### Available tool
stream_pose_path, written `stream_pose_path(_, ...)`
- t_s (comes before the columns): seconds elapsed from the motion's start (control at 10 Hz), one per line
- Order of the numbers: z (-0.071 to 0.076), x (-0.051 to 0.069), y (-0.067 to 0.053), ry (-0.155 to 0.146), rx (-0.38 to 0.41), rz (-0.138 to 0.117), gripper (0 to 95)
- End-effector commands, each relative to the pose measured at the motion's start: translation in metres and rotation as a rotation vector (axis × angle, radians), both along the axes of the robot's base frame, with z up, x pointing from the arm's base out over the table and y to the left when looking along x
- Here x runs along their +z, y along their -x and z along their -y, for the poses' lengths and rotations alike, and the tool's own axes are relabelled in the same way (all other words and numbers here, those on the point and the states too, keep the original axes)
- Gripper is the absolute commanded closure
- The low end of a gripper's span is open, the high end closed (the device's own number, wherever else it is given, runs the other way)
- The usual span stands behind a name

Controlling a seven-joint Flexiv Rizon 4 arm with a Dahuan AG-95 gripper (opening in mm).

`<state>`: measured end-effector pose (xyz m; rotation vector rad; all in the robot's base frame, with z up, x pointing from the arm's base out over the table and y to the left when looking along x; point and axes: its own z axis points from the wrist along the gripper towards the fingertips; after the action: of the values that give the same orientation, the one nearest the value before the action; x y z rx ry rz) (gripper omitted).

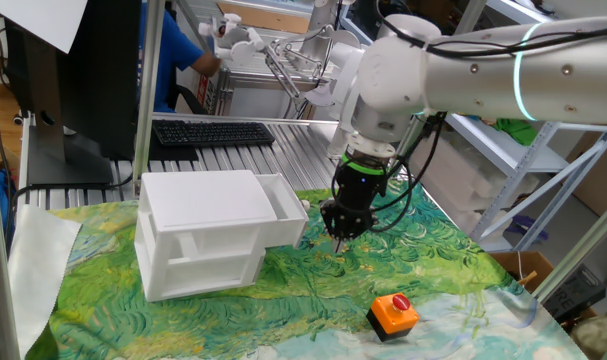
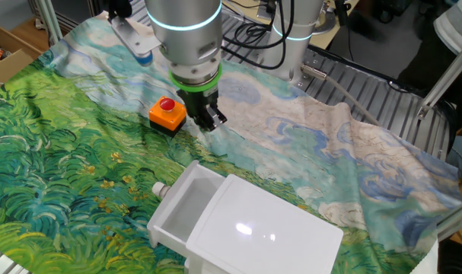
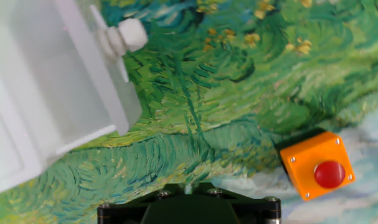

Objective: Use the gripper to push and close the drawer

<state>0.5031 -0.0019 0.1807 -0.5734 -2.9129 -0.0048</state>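
The small white cabinet (image 1: 198,200) stands on the green painted cloth. Its upper drawer (image 1: 283,205) is pulled out to the right, with a small white knob (image 1: 305,205) on its front. The drawer shows open and empty in the other fixed view (image 2: 185,209) and at the left of the hand view (image 3: 58,81). My gripper (image 1: 340,232) hangs well above the cloth, a short way right of the drawer front and not touching it. Its black fingers are together and hold nothing. It also shows in the other fixed view (image 2: 213,122) and at the bottom of the hand view (image 3: 187,186).
An orange box with a red button (image 1: 393,312) sits on the cloth beside the gripper, also in the other fixed view (image 2: 168,114) and the hand view (image 3: 316,165). A keyboard (image 1: 213,132) and a monitor stand behind the cabinet. Metal shelving stands at the right.
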Motion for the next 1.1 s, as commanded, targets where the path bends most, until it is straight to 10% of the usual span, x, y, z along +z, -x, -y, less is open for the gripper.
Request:
stream_pose_path(0.1, 0.001, 0.001, 0.0, 0.015, -0.009, 0.011, 95.0)
stream_pose_path(0.8, 0.014, 0.022, -0.033, 0.053, -0.094, 0.042, 95.0)
stream_pose_path(1.1, 0.022, 0.024, -0.055, 0.081, -0.219, 0.102, 95.0)
